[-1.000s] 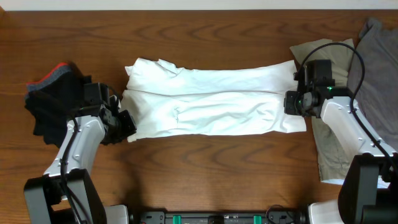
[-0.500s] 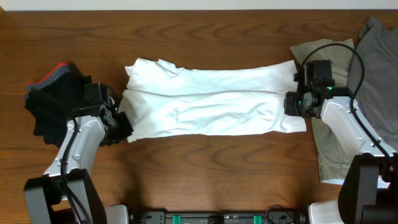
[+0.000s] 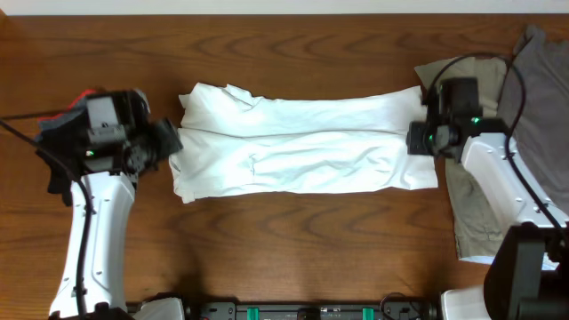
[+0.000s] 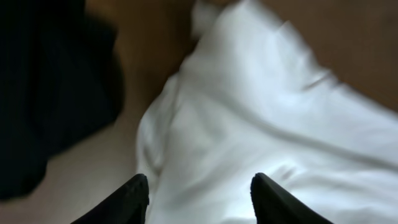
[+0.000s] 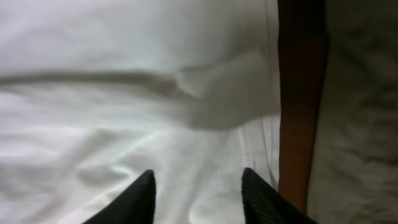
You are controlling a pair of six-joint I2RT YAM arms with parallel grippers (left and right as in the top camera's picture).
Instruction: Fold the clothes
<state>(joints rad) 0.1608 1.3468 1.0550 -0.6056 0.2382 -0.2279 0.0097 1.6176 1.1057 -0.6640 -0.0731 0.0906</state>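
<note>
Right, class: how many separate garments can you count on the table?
6: a white T-shirt spread mid-table; a black, a red and a blue-grey garment at the left, partly hidden; a beige garment at the right; a grey garment beyond it. More may be hidden.

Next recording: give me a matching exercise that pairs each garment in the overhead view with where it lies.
Things:
1. white T-shirt
2. black, red and blue-grey garments
3. beige garment
4. grey garment

Places:
A. top right corner
B. spread flat across the middle
C. far left
D. right side, next to the T-shirt's end

Pairs: 1-B; 2-C; 3-D; 4-A
</note>
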